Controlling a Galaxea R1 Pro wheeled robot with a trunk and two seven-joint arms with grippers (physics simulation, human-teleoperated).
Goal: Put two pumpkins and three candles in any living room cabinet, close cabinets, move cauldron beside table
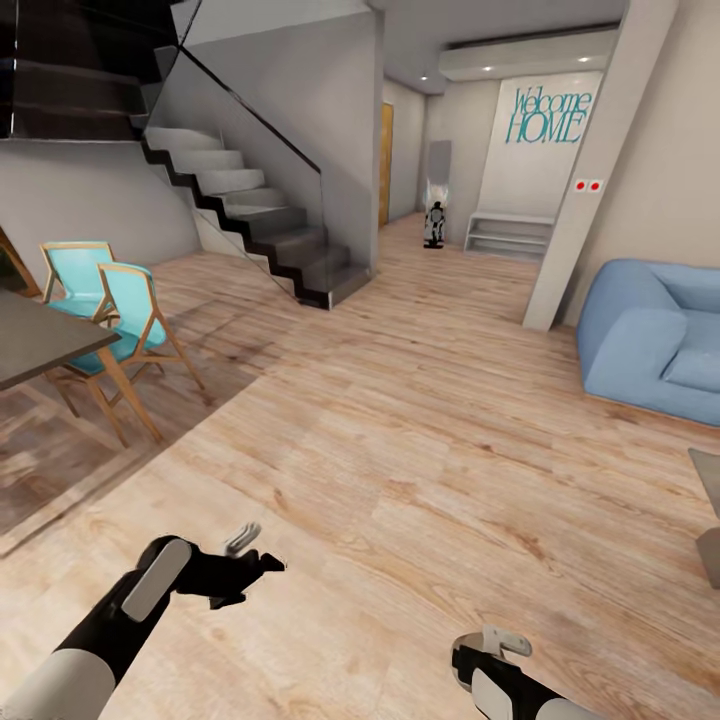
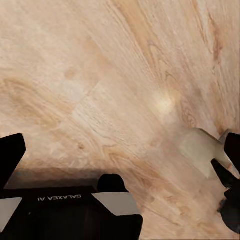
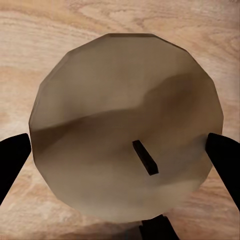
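A stubby beige-grey candle (image 3: 125, 125) with a short dark wick sits between the two black fingers of my right gripper (image 3: 120, 150), which is shut on it. In the head view that gripper (image 1: 492, 645) hangs low over the wooden floor at the bottom right. My left gripper (image 1: 245, 562) hovers over the floor at the bottom left, pointing right, fingers spread and empty. From the left wrist view the held candle (image 2: 200, 150) shows off to one side. Pumpkins, cabinet and cauldron are out of view.
A dark table top (image 1: 40, 340) with two turquoise chairs (image 1: 120, 310) stands at the left. A staircase (image 1: 250, 210) rises behind them. A blue sofa (image 1: 650, 340) and a slanted pillar (image 1: 590, 200) are on the right. Open wooden floor (image 1: 400, 450) stretches ahead toward a hallway.
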